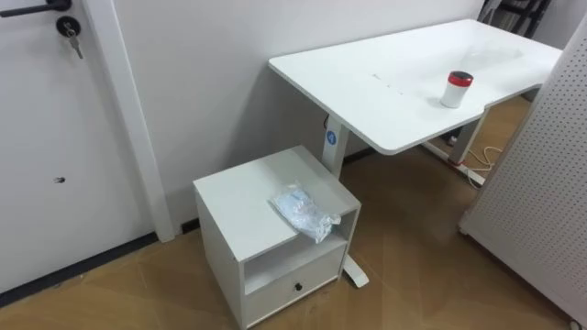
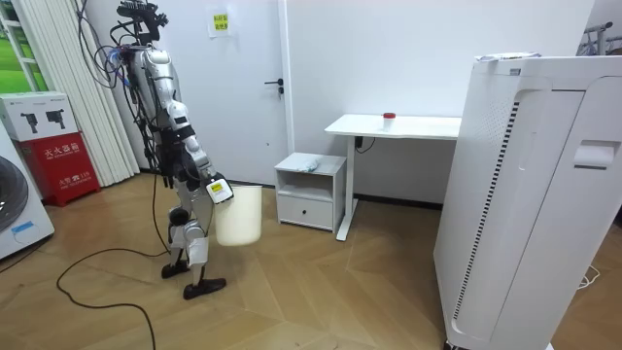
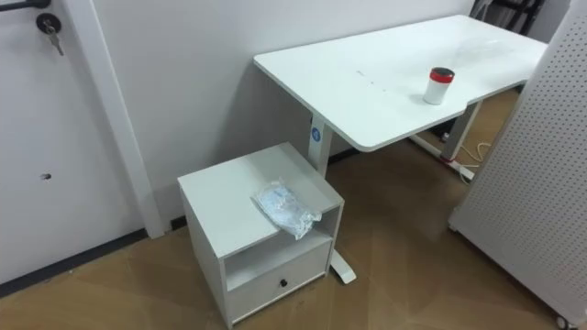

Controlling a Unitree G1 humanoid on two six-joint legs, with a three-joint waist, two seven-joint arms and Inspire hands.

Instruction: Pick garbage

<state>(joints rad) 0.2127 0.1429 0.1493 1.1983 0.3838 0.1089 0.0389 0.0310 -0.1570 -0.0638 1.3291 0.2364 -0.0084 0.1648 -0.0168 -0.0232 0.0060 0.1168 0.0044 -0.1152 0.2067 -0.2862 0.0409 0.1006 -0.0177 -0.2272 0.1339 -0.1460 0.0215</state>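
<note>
The right hand (image 2: 218,190) hangs low in front of the robot, which stands on the wooden floor (image 2: 321,292) facing the room view's right. The hand is at the upper edge of one white bin (image 2: 239,219), touching it or just beside it. Whether it grips the bin I cannot tell.

Past the bin, farther out from the hand towards the room view's right, stands one small white cabinet (image 1: 240,209). It has one open shelf and, under that, one drawer (image 1: 295,286) with a dark knob. On the cabinet's top lies the garbage (image 1: 305,212) — one crumpled clear plastic wrapper with a bluish tint. It rests near the middle of the front, and its tip sags over the front edge above the shelf. The wrapper is well apart from the hand, with the bin and part of the cabinet between them.

Beyond the cabinet, still farther from the hand, one white tabletop (image 1: 385,78) stands against the wall, its leg just beside the cabinet. On it stands one small white canister (image 1: 456,90) with a red lid, upright. Behind the cabinet, on the side nearer the hand, is one white door (image 1: 46,137) with a key (image 1: 70,35) in its lock. Farthest from the hand is one white perforated panel (image 1: 541,183).
</note>
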